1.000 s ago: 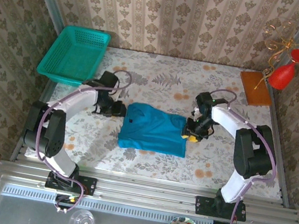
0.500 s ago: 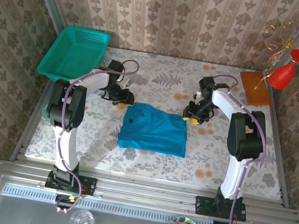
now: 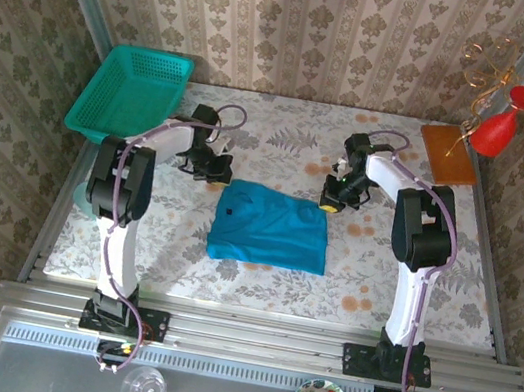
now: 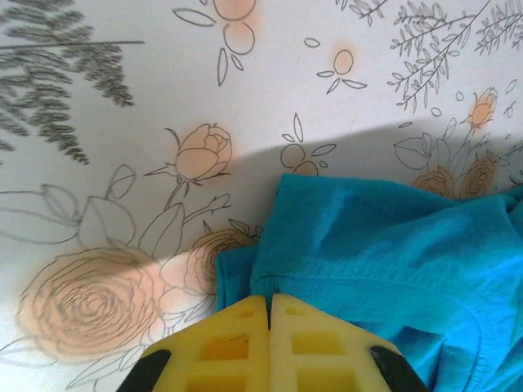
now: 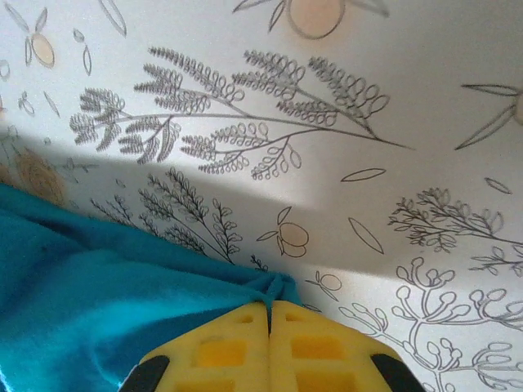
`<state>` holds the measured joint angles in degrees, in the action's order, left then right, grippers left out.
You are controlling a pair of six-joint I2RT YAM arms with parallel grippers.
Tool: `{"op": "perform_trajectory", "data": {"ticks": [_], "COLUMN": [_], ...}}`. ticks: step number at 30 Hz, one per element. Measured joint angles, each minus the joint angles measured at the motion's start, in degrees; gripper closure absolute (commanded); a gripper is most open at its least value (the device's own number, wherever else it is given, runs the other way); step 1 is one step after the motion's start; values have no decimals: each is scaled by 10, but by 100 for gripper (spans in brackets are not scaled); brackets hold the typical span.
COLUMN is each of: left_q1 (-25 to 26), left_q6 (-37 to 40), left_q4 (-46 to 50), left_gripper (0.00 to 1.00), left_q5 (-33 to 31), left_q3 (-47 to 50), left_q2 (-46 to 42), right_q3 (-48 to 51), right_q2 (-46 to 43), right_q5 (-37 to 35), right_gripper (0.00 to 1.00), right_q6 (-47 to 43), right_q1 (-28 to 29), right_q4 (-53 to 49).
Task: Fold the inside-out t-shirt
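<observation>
The inside-out t-shirt [image 3: 272,226] lies as a flat blue-teal rectangle in the middle of the floral table. My left gripper [image 3: 214,169] is at its far left corner. In the left wrist view the yellow fingertips [image 4: 245,314] are pressed together, with my left gripper [image 4: 270,299] shut on the hem of the shirt [image 4: 384,245]. My right gripper [image 3: 330,201] is at the far right corner. In the right wrist view my right gripper [image 5: 270,305] is shut on a bunched tip of the shirt [image 5: 98,286].
A teal mesh basket [image 3: 133,92] stands at the far left corner of the table. A brown board [image 3: 447,153] and a red vase [image 3: 497,131] are at the far right. Bare floral tablecloth [image 3: 282,139] lies beyond the shirt.
Both grippers have moved away from me to the shirt's far corners. Their jaws were apart and have now closed on the cloth.
</observation>
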<state>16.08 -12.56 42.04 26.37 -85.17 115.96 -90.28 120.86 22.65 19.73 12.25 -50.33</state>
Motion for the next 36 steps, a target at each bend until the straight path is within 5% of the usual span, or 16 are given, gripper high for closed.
{"op": "perform_trajectory", "data": {"ticks": [7, 12, 15, 18, 24, 30, 36], "left_q1": [-2, -11, -12, -12, 0, 113, 225], "left_q6": [0, 0, 1, 3, -5, -33, -100], "left_q4": [7, 8, 8, 14, 36, 35, -17], "left_gripper": [100, 100, 87, 73, 63, 67, 77], "left_q5": [-57, -69, -69, -77, -102, -113, -85], "left_q3": [45, 50, 50, 50, 40, 67, 189], "left_q2": [-98, -74, -37, -20, -86, -233, -249], "right_q3": [-3, -3, -3, -3, -7, -36, -97], "right_q2": [-4, -4, -4, -4, -17, -48, -12], "right_q5": [-27, -28, -28, -28, -41, -2, 66], "right_gripper": [100, 100, 99, 79, 66, 65, 67], "right_q6": [2, 2, 4, 9, 9, -14, -34], "right_q1": [-2, -4, -4, -4, -4, 10, 42], "right_q4": [-1, 0, 0, -2, -17, -30, -33]}}
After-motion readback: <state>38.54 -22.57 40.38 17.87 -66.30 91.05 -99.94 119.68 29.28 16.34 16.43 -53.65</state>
